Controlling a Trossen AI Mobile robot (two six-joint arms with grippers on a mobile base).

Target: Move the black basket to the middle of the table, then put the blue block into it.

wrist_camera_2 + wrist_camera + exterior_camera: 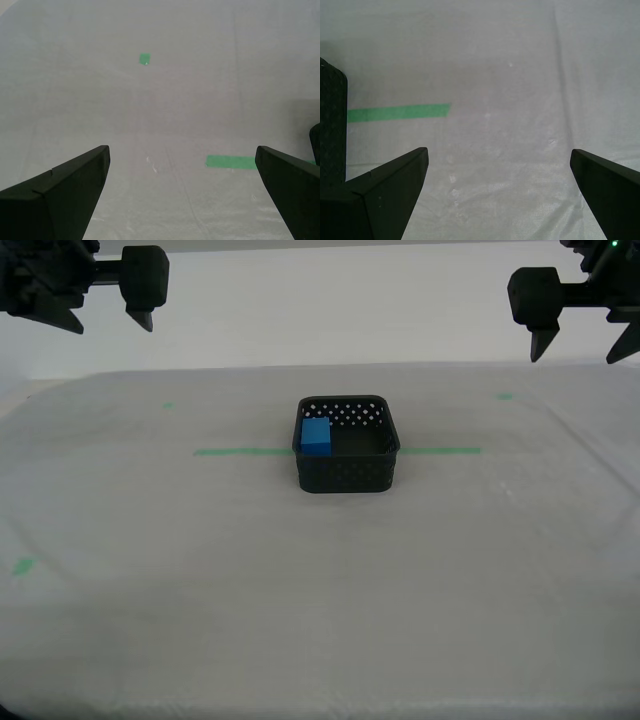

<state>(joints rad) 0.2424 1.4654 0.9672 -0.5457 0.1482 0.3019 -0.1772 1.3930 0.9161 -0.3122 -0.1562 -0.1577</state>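
Exterior view: blue block (316, 435) inside black basket (347, 444), mid table (150, 570), on green tape line (235, 451). Both claws spread apart, holding nothing. Basket probably light, stiff; best grabbed by rim.

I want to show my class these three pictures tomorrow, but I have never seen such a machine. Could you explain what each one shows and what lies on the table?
It is a robot with two arms, each ending in a gripper. The wide picture comes from an exterior camera: a cloth-covered table with green tape, and in the middle a black basket with a blue block inside. The other two come from cameras on the arms, looking down past the open first gripper and second gripper. Both hold nothing.
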